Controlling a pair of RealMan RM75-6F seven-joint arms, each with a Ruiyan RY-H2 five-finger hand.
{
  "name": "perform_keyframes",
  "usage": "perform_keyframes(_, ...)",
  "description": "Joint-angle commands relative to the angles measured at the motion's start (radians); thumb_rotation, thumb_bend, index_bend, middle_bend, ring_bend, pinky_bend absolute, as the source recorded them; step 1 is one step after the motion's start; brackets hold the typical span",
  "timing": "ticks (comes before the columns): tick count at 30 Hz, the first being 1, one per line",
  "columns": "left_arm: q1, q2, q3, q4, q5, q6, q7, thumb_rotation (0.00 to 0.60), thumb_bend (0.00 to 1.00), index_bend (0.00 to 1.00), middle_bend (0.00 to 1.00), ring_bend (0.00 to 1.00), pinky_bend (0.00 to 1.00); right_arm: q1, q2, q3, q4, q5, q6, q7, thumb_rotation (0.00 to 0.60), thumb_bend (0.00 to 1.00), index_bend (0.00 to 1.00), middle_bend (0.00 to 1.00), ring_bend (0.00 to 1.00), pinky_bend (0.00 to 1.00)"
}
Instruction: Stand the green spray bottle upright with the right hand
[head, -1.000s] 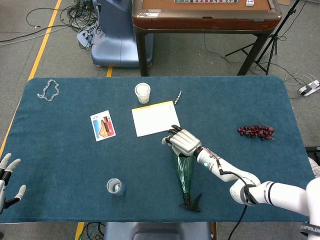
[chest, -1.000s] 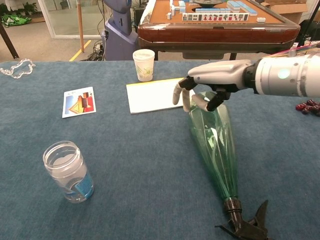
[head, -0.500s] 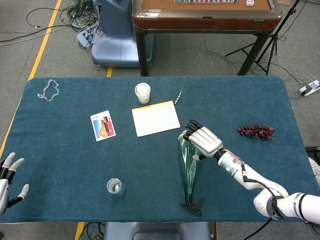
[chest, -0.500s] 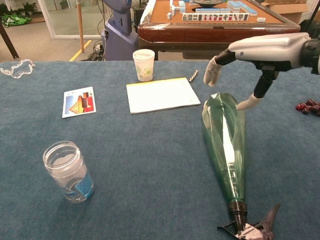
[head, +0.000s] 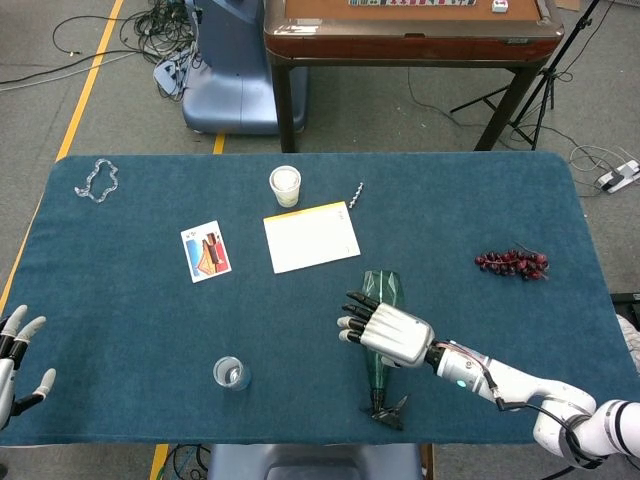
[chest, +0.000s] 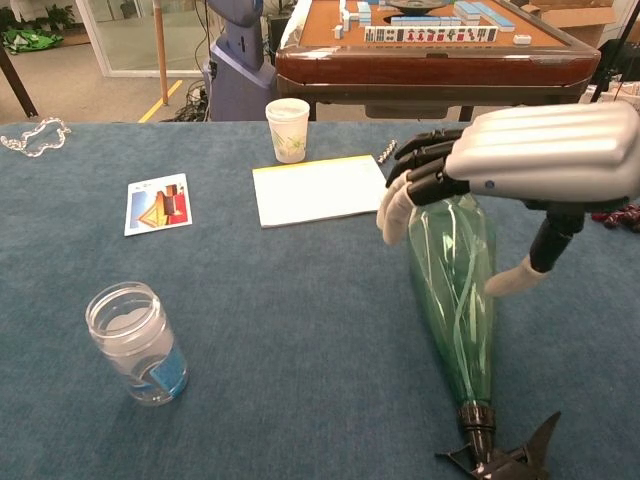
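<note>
The green spray bottle (head: 383, 288) (chest: 455, 290) lies on its side on the blue table, wide base pointing away from me and black trigger nozzle (head: 386, 407) (chest: 497, 458) near the front edge. My right hand (head: 392, 336) (chest: 520, 150) hovers over the bottle's middle, fingers (chest: 400, 205) spread down its left side and the thumb (chest: 515, 277) on its right side, not closed on it. My left hand (head: 14, 352) is at the table's front left edge, fingers apart and holding nothing.
A clear jar (head: 231, 374) (chest: 137, 342) stands at front left of the bottle. A white notepad (head: 311, 236) (chest: 320, 188), paper cup (head: 285, 185) (chest: 288, 128), picture card (head: 205, 251), screw (head: 356, 193), grapes (head: 512, 263) and a chain (head: 97, 180) lie farther back.
My right hand moved from the bottle's base toward me, to above its middle. The bottle's base swung to the right a second ago and it now lies straighter.
</note>
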Motion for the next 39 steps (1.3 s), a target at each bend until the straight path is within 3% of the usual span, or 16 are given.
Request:
perform_keyframes(1,-0.001,0.000,-0.001,-0.001,0.000,-0.001,0.001,0.600,0.36,0.14,0.00,0.00,0.00,0.015,-0.013,-0.062,0.079,-0.124,0.057,0.016,0.600,0.00,0.30,0.23,0.11,0.07)
perform_keyframes(11,-0.002,-0.002,0.001,-0.007,-0.004,-0.007,0.013,0.600,0.36,0.14,0.00,0.00,0.00,0.034,-0.091,-0.115,0.221,-0.218,0.066,-0.019,0.600,0.00,0.30,0.23,0.11,0.07)
perform_keyframes(30,0.001,-0.007,0.002,-0.004,-0.010,-0.011,0.014,0.600,0.36,0.14,0.00,0.00,0.00,0.040,-0.228,-0.155,0.389,-0.232,0.087,-0.037,0.600,0.01,0.30,0.23,0.11,0.07)
perform_keyframes(39,0.005,-0.009,0.004,0.005,-0.011,-0.009,0.004,0.600,0.36,0.14,0.00,0.00,0.00,0.040,-0.268,-0.155,0.439,-0.202,0.085,-0.044,0.600,0.14,0.48,0.32,0.12,0.07)
